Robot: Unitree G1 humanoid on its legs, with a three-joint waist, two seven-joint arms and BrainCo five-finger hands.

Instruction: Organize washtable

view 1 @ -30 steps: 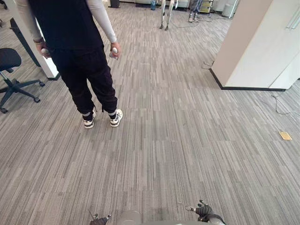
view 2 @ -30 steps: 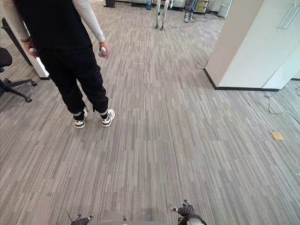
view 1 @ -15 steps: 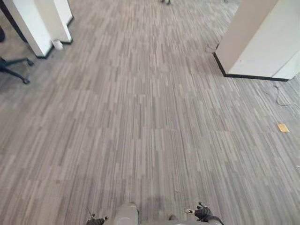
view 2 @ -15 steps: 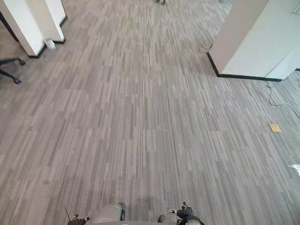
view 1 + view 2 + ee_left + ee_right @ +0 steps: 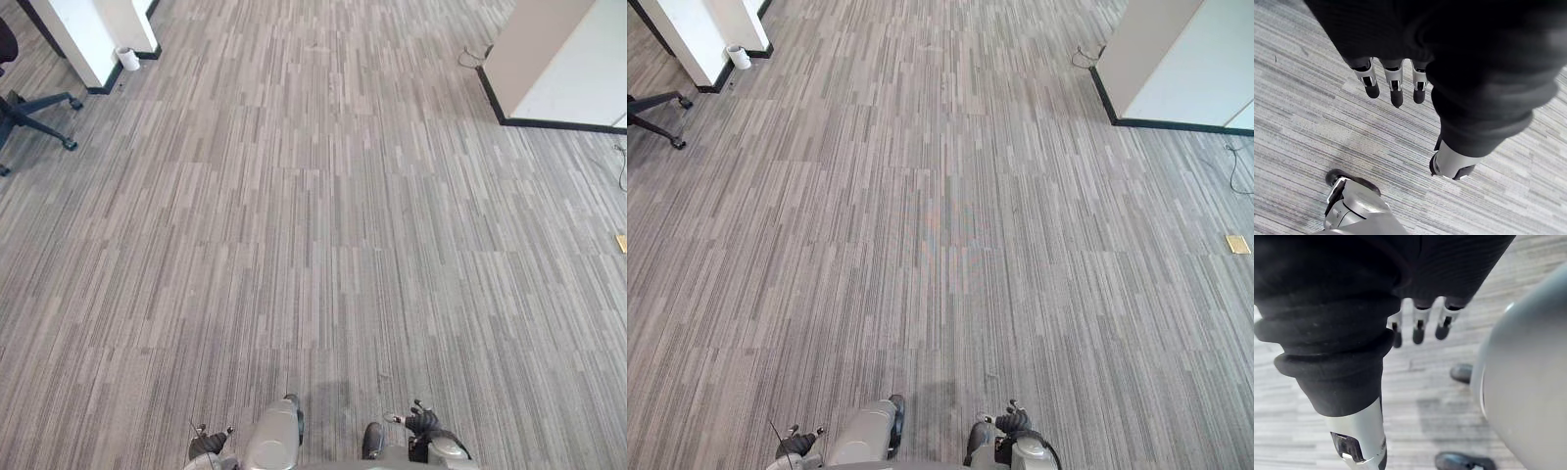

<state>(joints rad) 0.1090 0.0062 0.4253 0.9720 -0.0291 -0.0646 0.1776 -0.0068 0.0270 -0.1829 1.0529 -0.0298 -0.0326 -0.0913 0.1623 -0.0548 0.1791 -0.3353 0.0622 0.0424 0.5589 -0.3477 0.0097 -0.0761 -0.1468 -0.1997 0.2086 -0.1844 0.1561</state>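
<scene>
I am looking down on striped grey carpet (image 5: 313, 215) that runs through the middle of the frame. In the upper left a white pillar (image 5: 83, 34) stands with a small white cup (image 5: 127, 59) on the floor at its foot, and the dark legs of an office chair (image 5: 44, 101) reach in from the left edge just below. In the upper right is a white wall (image 5: 568, 59) with a black skirting. The right eye view takes in a whole small tan tile (image 5: 1237, 244) on the carpet at mid right, which the left eye view cuts at its edge. My left hand (image 5: 208, 443) and right hand (image 5: 423, 423) sit at the bottom edge. The wrist views bring them close: the left fingers (image 5: 1396, 90) and the right fingers (image 5: 1419, 328) hang straight and apart over the carpet, holding nothing. Where the counter stands I cannot tell.
</scene>
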